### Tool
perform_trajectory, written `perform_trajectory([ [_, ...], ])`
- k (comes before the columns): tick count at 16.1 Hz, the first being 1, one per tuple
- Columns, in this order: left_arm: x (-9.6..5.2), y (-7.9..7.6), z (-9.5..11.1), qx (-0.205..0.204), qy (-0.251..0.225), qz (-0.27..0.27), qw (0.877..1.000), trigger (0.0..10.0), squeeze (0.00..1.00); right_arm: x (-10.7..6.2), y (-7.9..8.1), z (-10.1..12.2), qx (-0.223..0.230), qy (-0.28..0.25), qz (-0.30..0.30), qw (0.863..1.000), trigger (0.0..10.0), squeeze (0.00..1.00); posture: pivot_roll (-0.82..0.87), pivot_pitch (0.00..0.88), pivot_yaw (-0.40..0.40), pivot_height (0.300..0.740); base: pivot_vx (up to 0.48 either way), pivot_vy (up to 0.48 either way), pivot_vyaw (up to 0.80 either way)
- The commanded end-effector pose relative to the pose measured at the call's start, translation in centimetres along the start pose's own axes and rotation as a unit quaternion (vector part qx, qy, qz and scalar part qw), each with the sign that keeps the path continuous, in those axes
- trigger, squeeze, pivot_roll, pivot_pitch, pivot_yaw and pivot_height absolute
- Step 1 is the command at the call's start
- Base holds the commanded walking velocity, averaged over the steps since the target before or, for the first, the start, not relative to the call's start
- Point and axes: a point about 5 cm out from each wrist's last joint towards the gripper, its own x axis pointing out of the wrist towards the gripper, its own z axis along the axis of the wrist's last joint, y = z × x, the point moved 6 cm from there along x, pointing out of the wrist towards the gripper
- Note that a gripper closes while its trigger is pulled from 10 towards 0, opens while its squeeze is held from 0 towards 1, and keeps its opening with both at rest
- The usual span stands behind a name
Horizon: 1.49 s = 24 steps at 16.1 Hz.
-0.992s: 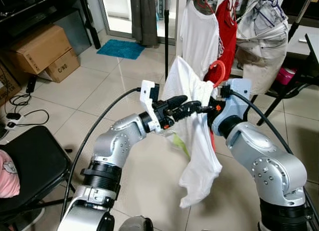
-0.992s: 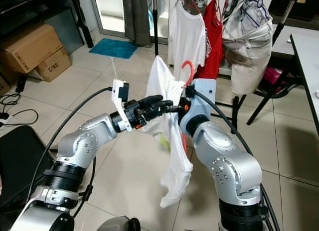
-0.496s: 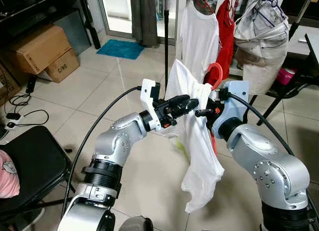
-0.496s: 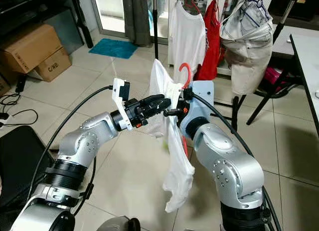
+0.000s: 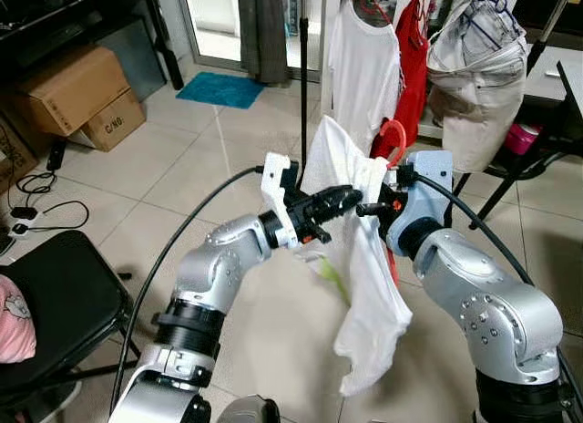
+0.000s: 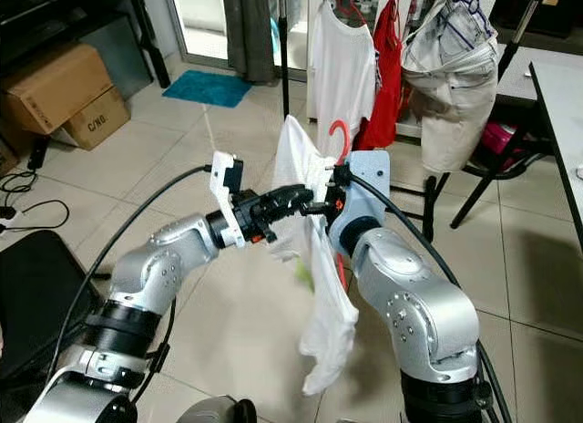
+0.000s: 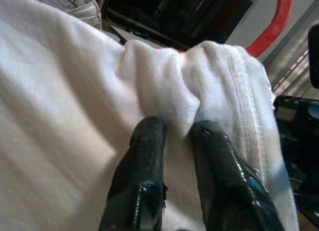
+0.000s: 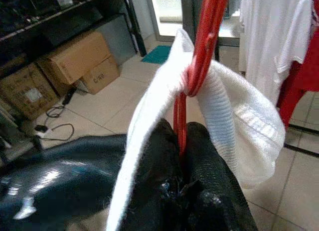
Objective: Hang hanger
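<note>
A red hanger (image 5: 395,135) carries a white T-shirt (image 5: 364,295) that droops toward the floor in front of me. My right gripper (image 8: 180,141) is shut on the red hanger's neck (image 8: 192,76), with the shirt collar bunched around it. From the left, my left gripper (image 7: 172,134) is at the white shirt (image 7: 159,86) near the collar, its fingers (image 5: 339,201) a little apart at the cloth. Behind stands the clothes rack pole (image 5: 303,67) with a white shirt (image 5: 363,63), a red garment (image 5: 414,58) and a beige garment (image 5: 474,77) hanging on it.
Cardboard boxes (image 5: 77,95) sit at the left under dark shelving. A black chair (image 5: 50,304) stands at my near left, with cables (image 5: 32,200) on the tiled floor. A blue mat (image 5: 220,88) lies by the door. A table edge (image 6: 556,104) is at the right.
My left gripper has barely moved and is still at the shirt near the collar. The shirt hangs a bit straighter; the right gripper has barely moved.
</note>
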Motion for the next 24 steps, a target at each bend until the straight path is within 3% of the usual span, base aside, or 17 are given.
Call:
perform_trajectory([
  [1,0.0,-0.2,0.3,0.012,-0.004,-0.002,1.0,0.0,0.0,-0.1,-0.1,0.1,-0.003,-0.001,-0.003,1.0,10.0,0.0,-0.04,0.041,0.089,0.74,0.0,0.0,0.0],
  [10,-0.7,-0.4,0.4,-0.002,-0.01,-0.01,1.0,0.0,0.0,-0.2,-0.3,0.1,-0.008,-0.003,-0.009,1.0,10.0,0.0,-0.04,0.035,0.101,0.74,0.0,0.0,0.0],
  [11,-0.8,-0.8,1.2,0.007,-0.027,-0.018,0.999,7.6,0.0,-0.3,-0.3,0.1,-0.009,-0.004,-0.01,1.0,10.0,0.0,-0.04,0.036,0.102,0.74,0.0,0.0,0.0],
  [12,-0.8,-0.7,1.6,0.015,-0.039,-0.011,0.999,7.6,0.0,-0.3,-0.3,0.2,-0.009,-0.004,-0.011,1.0,10.0,0.0,-0.04,0.036,0.102,0.74,0.0,0.0,0.0],
  [13,-0.9,-0.7,2.8,0.054,-0.063,-0.01,0.997,10.0,1.0,-0.2,-0.3,0.2,-0.01,-0.005,-0.011,1.0,10.0,0.0,-0.04,0.036,0.102,0.74,0.0,0.0,0.0],
  [15,-0.9,-1.0,2.9,0.135,-0.05,-0.018,0.989,10.0,1.0,-0.2,-0.3,0.2,-0.011,-0.005,-0.011,1.0,10.0,0.0,-0.03,0.033,0.102,0.74,0.0,0.0,0.0],
  [20,-0.7,-0.4,1.6,0.131,-0.04,-0.008,0.99,10.0,1.0,-0.1,-0.2,0.4,-0.014,-0.007,-0.009,1.0,10.0,0.0,-0.04,0.031,0.105,0.74,0.0,0.0,0.0],
  [24,-0.3,-0.4,2.1,0.143,-0.052,-0.004,0.988,10.0,1.0,-0.1,-0.2,0.4,-0.022,-0.006,-0.007,1.0,10.0,0.0,-0.04,0.028,0.102,0.74,0.0,0.0,0.0],
])
